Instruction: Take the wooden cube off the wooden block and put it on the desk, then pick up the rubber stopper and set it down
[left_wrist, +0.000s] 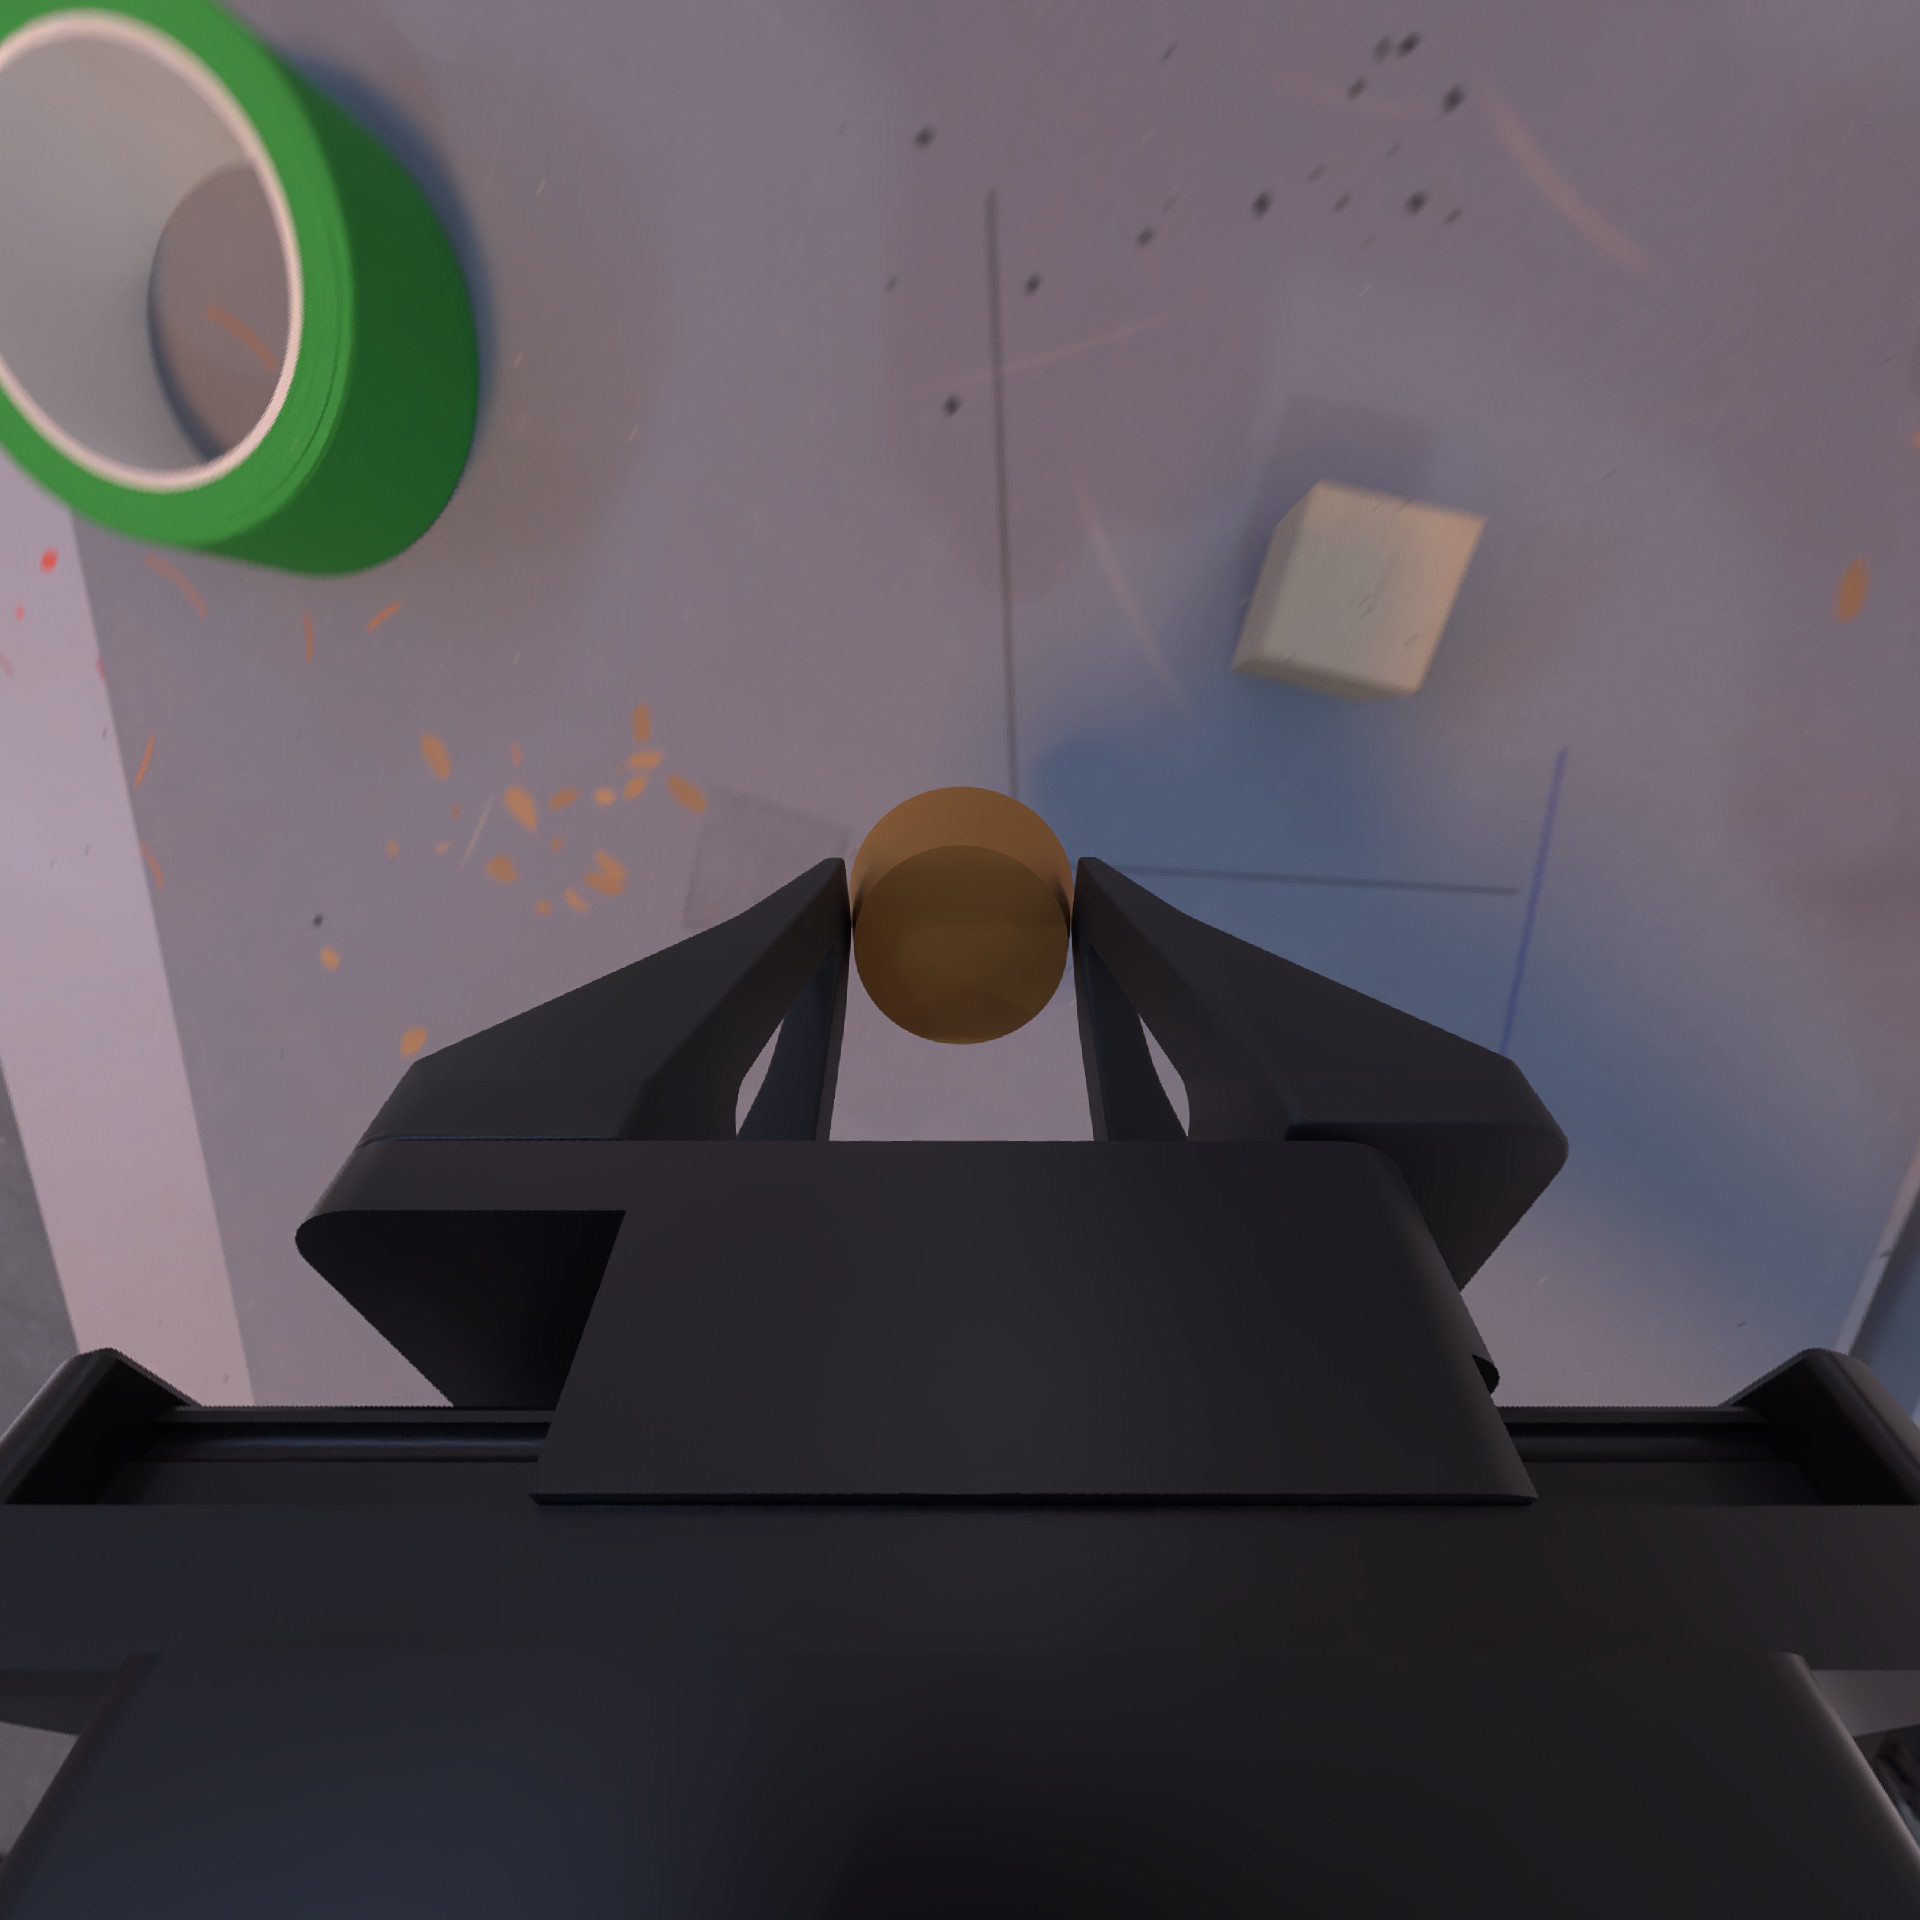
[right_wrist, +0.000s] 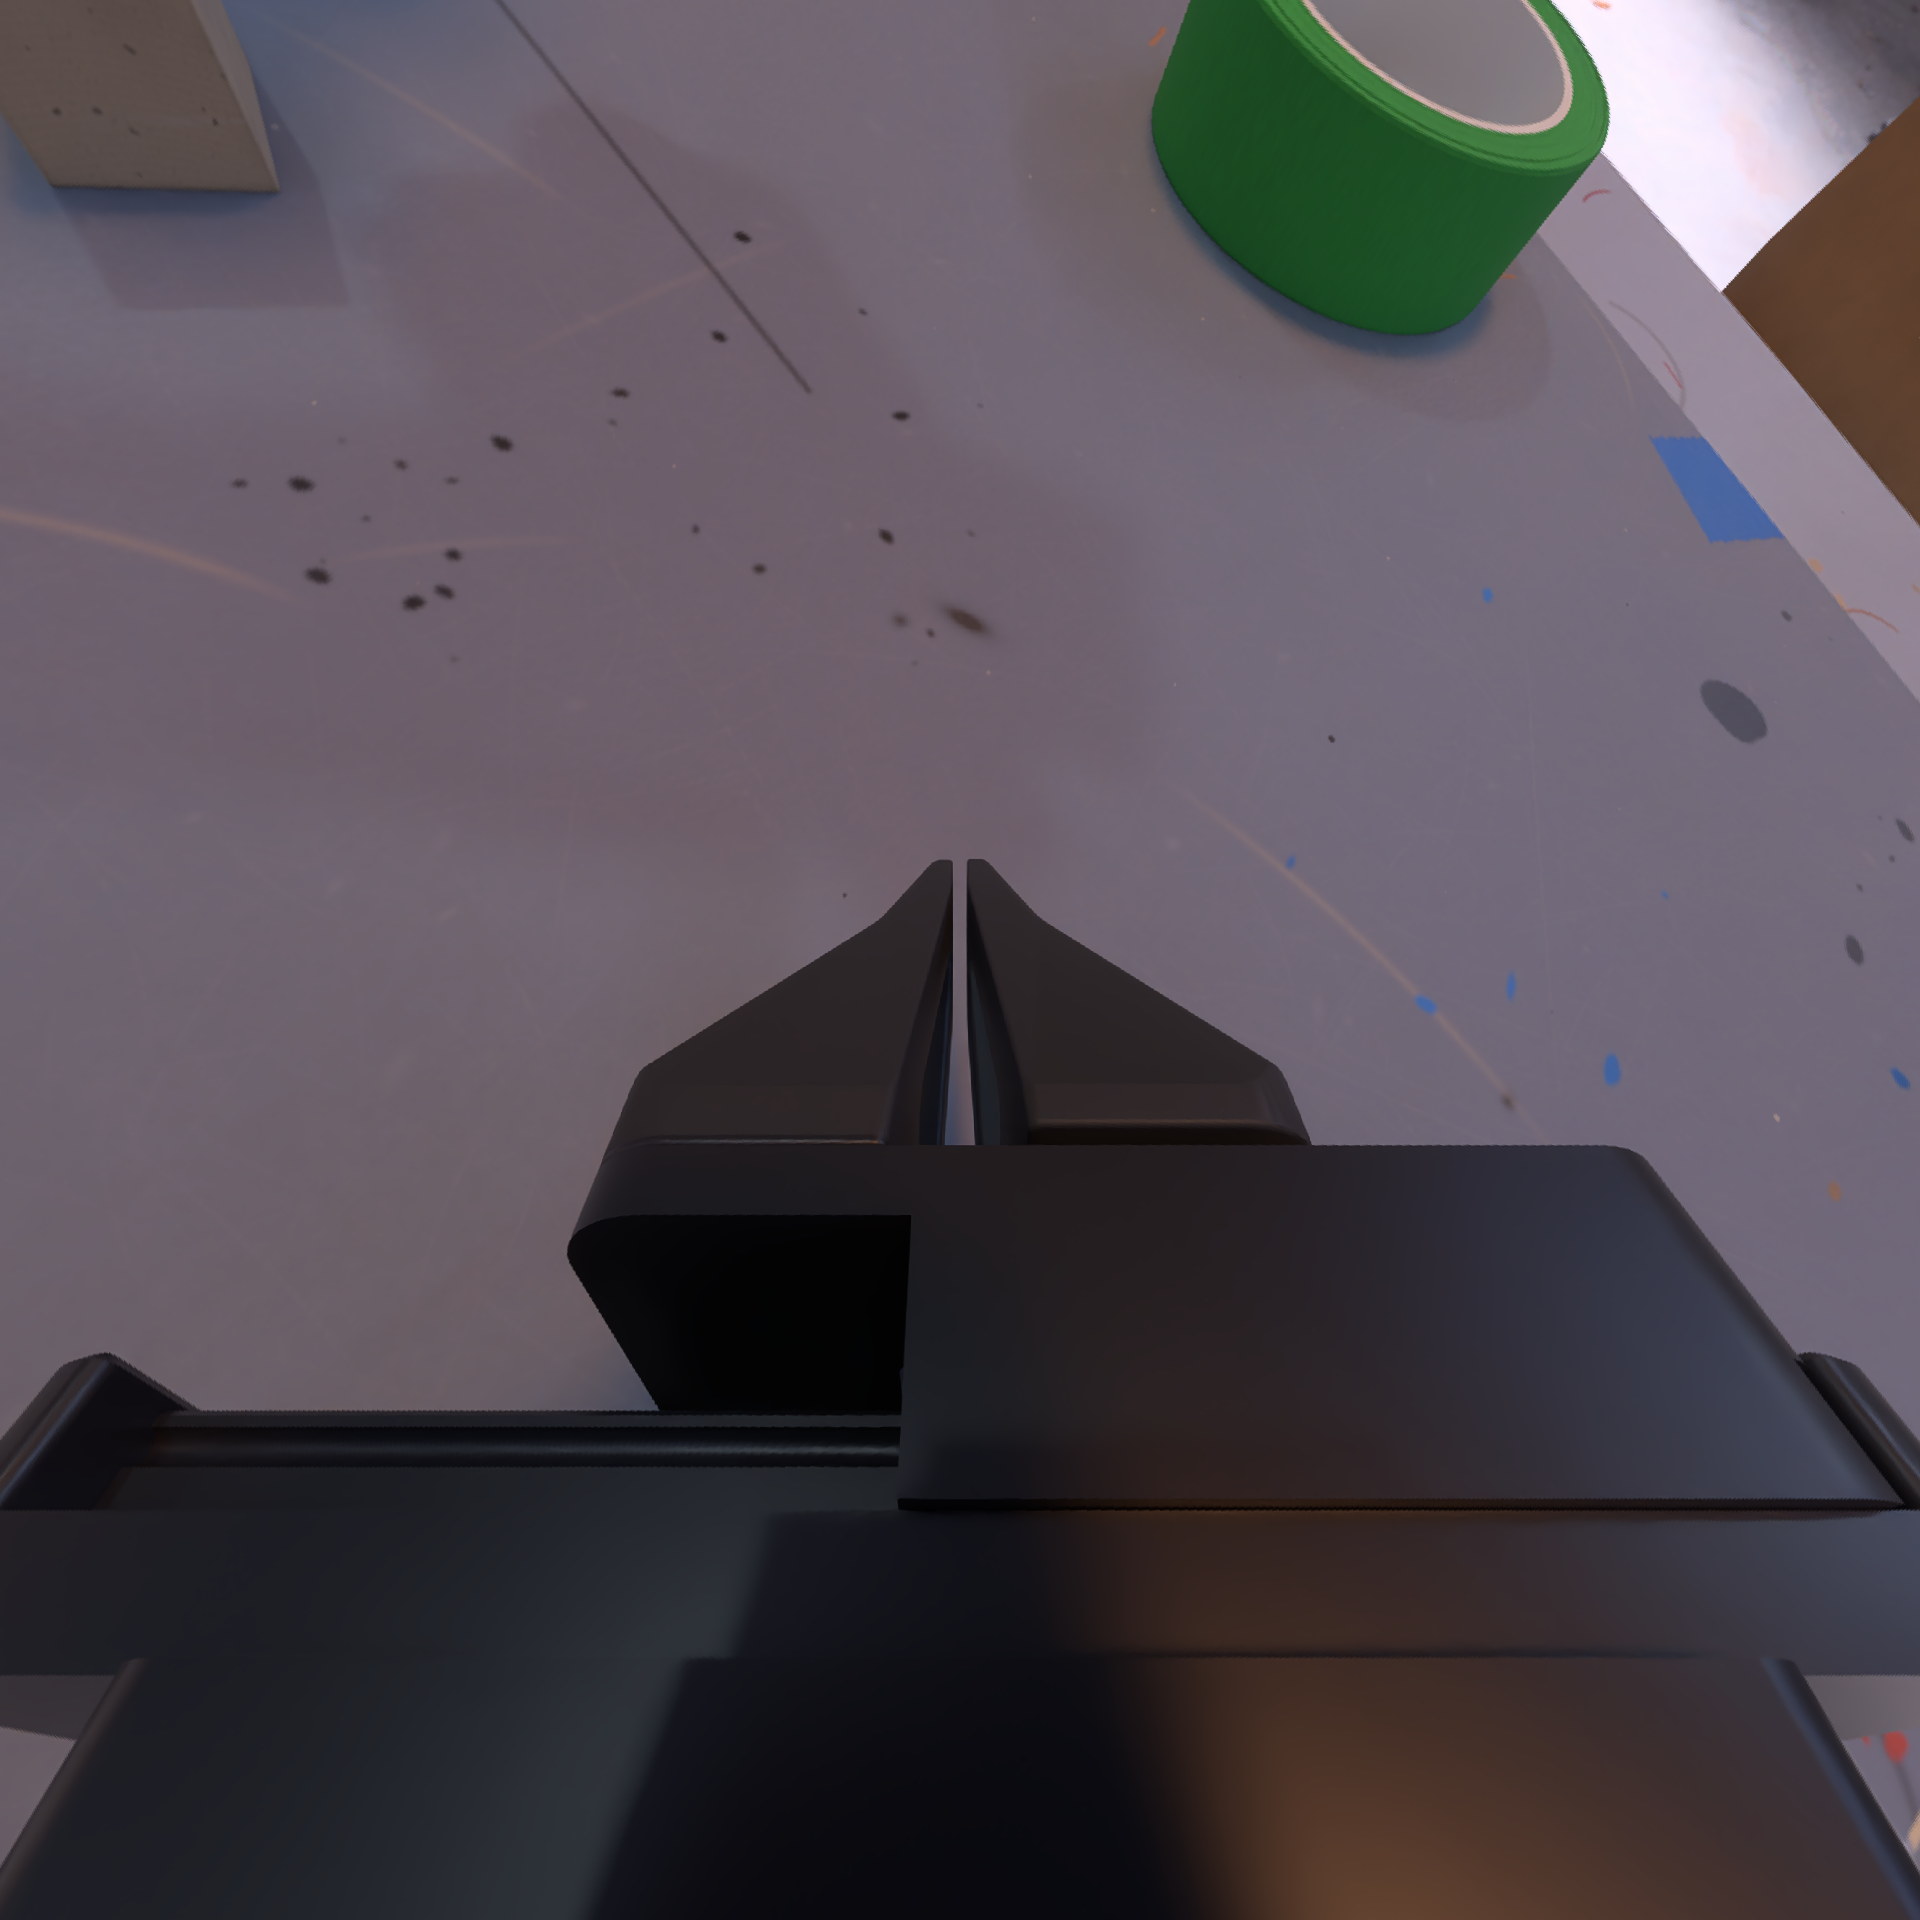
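My left gripper (left_wrist: 961, 878) is shut on the brown rubber stopper (left_wrist: 961, 935), which sits between the two fingertips and looks lifted off the grey desk (left_wrist: 727, 416). A pale wooden cube (left_wrist: 1356, 590) rests alone on the desk, ahead and to the right of the left gripper. My right gripper (right_wrist: 960, 868) is shut and empty, low over the desk. A pale wooden piece (right_wrist: 135, 94) stands at the top left of the right wrist view, cut by the frame; I cannot tell whether it is the cube or the block.
A green tape roll (left_wrist: 343, 343) lies on the desk to the far left of the left gripper, and it also shows in the right wrist view (right_wrist: 1361, 177) at the far right. The desk's edge (right_wrist: 1766, 436) runs along the right, with a brown surface (right_wrist: 1839, 312) beyond it.
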